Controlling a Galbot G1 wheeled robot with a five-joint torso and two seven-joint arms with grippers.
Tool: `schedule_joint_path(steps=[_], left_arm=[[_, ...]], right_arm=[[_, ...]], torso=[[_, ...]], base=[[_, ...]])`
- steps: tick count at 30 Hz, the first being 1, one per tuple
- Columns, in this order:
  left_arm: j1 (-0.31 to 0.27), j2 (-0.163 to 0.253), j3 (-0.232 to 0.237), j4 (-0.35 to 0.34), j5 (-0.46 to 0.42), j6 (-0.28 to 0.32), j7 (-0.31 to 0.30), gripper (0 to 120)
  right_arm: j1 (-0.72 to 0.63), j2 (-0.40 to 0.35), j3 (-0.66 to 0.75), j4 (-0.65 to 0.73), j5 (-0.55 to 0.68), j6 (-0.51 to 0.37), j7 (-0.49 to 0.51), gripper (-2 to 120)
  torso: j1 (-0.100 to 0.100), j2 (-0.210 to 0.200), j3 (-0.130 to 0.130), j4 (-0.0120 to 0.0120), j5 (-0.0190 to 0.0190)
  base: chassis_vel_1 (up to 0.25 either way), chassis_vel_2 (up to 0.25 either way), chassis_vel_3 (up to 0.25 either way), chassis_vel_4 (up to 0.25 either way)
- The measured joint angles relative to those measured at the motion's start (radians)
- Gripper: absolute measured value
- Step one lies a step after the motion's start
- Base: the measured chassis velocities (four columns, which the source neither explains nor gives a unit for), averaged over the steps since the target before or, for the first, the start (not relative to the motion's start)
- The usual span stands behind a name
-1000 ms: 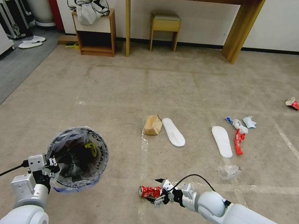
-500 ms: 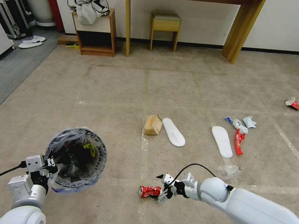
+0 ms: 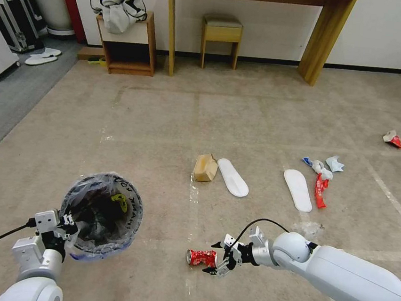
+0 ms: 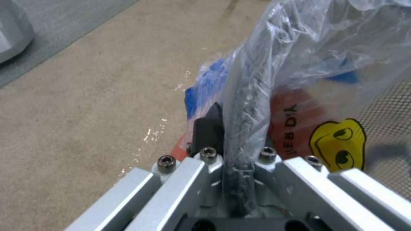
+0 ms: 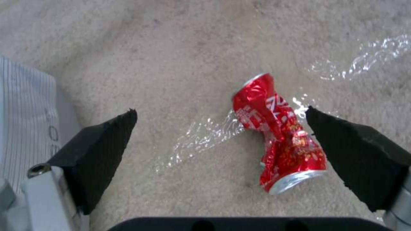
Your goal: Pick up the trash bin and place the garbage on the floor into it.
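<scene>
Between my right gripper's (image 3: pixel 217 258) wide-open fingers lies the can (image 5: pixel 278 134), ungripped, on the floor; my left gripper (image 3: pixel 67 225) is clamped on the bin's (image 3: pixel 102 214) rim.

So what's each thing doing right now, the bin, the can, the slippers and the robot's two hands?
Trash bin: upright, bag-lined, rim gripped.
Left gripper: jaws shut on the bin's rim.
Right gripper: jaws open, beside the can.
Crushed can: lying on the floor, between the open jaws, not gripped.
Two slippers: flat on the floor.
Brown paper bag: crumpled, on the floor.
</scene>
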Motion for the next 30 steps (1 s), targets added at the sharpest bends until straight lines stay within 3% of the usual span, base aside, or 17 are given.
schedule_joint_path(steps=[11,30], left_arm=[[-0.012,0.0,0.001,0.025,0.009,0.0,0.001,1],[-0.03,0.01,0.027,0.063,0.02,0.0,0.02,1]], right_arm=[[0.004,0.024,-0.023,-0.061,0.06,0.016,-0.039,100],[-0.044,0.02,0.009,-0.142,0.043,0.05,-0.061,100]], torso=[[0.0,0.0,0.0,0.0,0.0003],[0.0,0.0,0.0,0.0,0.0002]], base=[[0.0,0.0,0.0,0.0],[0.0,0.0,0.0,0.0]])
